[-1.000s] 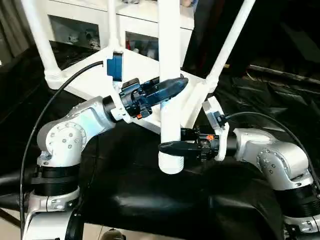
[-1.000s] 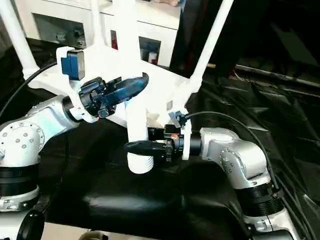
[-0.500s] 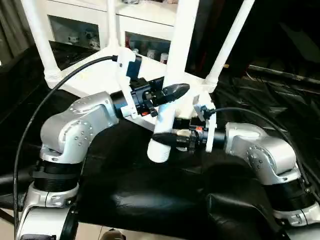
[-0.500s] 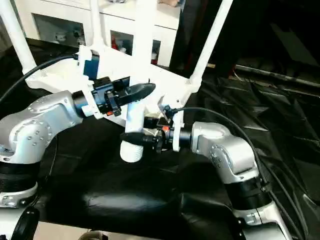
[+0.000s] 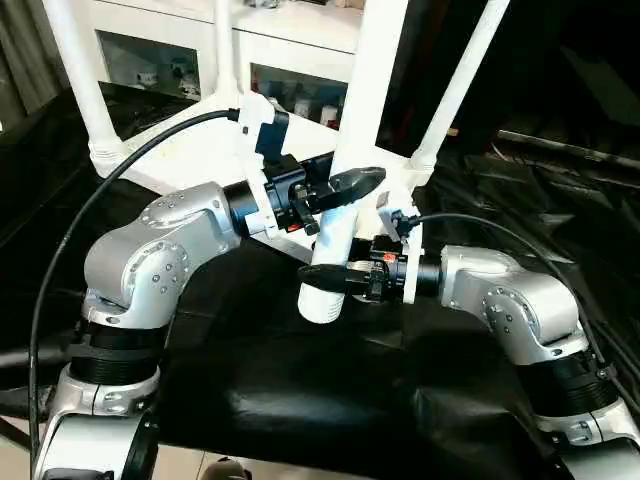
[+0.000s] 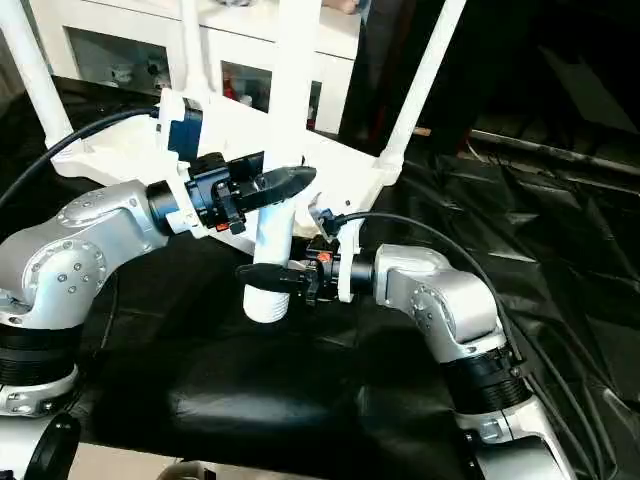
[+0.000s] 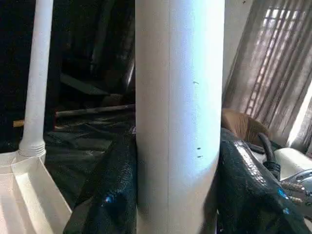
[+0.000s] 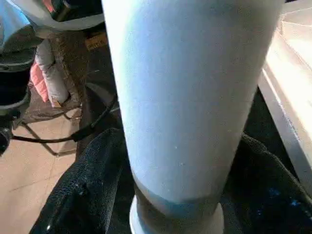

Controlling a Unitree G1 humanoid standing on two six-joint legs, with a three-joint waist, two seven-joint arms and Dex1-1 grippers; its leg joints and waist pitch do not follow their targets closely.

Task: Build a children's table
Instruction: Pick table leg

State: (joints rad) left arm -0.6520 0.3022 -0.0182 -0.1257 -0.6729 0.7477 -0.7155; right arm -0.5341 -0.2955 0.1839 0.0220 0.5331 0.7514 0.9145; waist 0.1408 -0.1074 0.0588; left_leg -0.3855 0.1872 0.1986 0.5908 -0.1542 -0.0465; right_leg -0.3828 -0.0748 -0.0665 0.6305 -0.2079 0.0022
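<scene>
The children's table top [image 5: 195, 150] lies upside down on the black cover, and three white legs [image 5: 470, 70] stand up from its corner sockets. A loose white leg [image 5: 365, 100] leans over the near corner with its thick end down, clear of the cover. My left gripper [image 5: 355, 185] is shut on this leg at mid-height, reaching in from the left. My right gripper [image 5: 320, 280] is shut on it just above the lower end, reaching in from the right. In the left wrist view the leg [image 7: 180, 97] stands between black fingers [image 7: 112, 195]. The right wrist view shows the leg [image 8: 190, 87] hugged by fingers [image 8: 83, 204].
The big work table [image 5: 300, 400] under a black cover stretches forward and to the right, its front edge near my body. A white glass-door cabinet [image 5: 150, 45] stands behind the table top. Black cables loop from both wrists.
Both arms have shifted the loose leg. It went from upright to leaning, its lower end swinging left and away from me. The right gripper slid left with it and its jaws widened slightly.
</scene>
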